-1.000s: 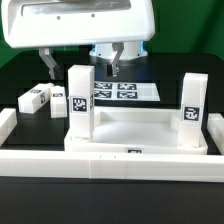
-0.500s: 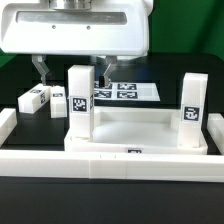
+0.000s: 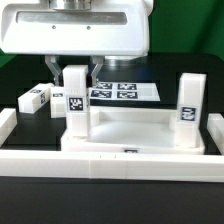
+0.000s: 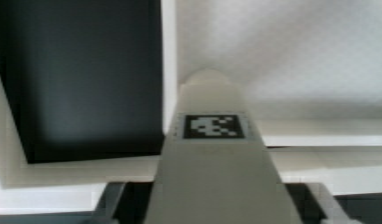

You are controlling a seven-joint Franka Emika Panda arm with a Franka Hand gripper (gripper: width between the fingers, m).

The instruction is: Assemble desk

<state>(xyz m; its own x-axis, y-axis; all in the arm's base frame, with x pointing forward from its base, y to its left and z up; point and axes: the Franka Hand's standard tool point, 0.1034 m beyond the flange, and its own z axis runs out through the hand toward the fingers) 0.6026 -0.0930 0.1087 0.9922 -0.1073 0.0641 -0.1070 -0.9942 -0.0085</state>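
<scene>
On the black bench (image 3: 30,200), the claw (image 3: 74,70) had swung over to straddle the upright leg (image 3: 75,108) on the desk top (image 3: 150,140), which had shifted slightly toward the exterior view's left; whether it was actually gripping could not be told, and seating that leg seemed underway.

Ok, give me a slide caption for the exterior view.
Closing gripper straddles one upright leg on the desk top; a second leg stands toward the exterior view's right.
</scene>
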